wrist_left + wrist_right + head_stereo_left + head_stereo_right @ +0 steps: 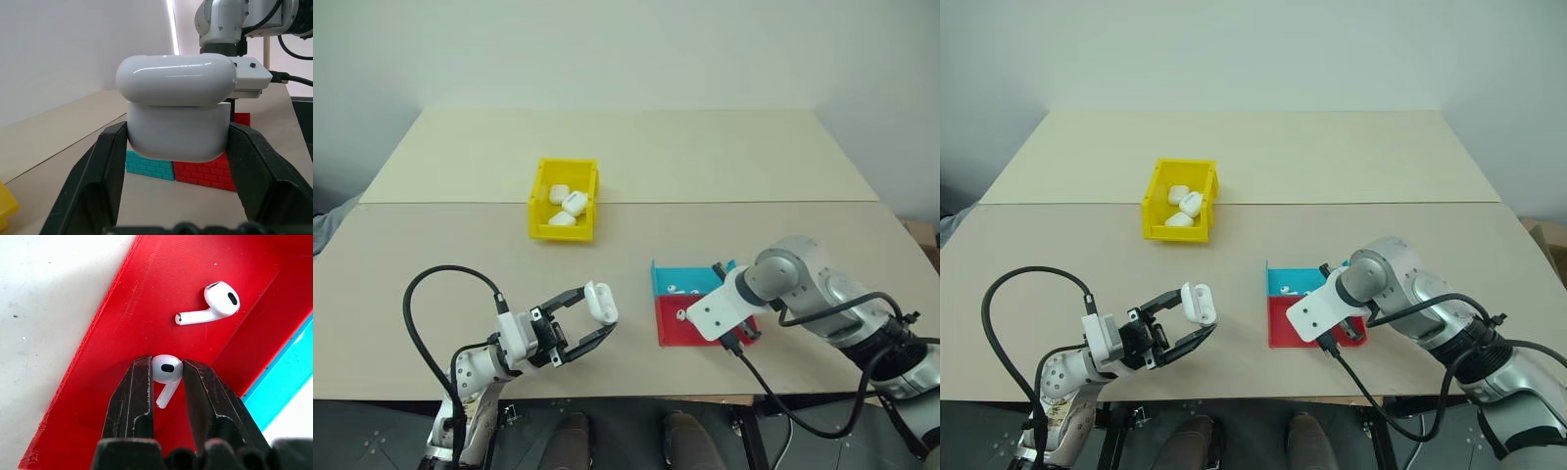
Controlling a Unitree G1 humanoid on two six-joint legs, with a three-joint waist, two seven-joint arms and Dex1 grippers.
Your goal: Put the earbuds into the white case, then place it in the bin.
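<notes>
Left gripper (590, 318) is clamped on the case (601, 302), lid tipped open, held above the table. The right gripper lies well to its right. The bin (564, 199) stands well beyond it, holding three more cases. Right gripper (167, 372), pointing steeply down into the red tray (122, 308), has its fingers narrowed onto an earbud (166, 373), stem hanging toward the wrist. A second earbud (212, 304) lies just beyond the fingertips, apart. Judged next: open, letting the earbud go in the tray.
</notes>
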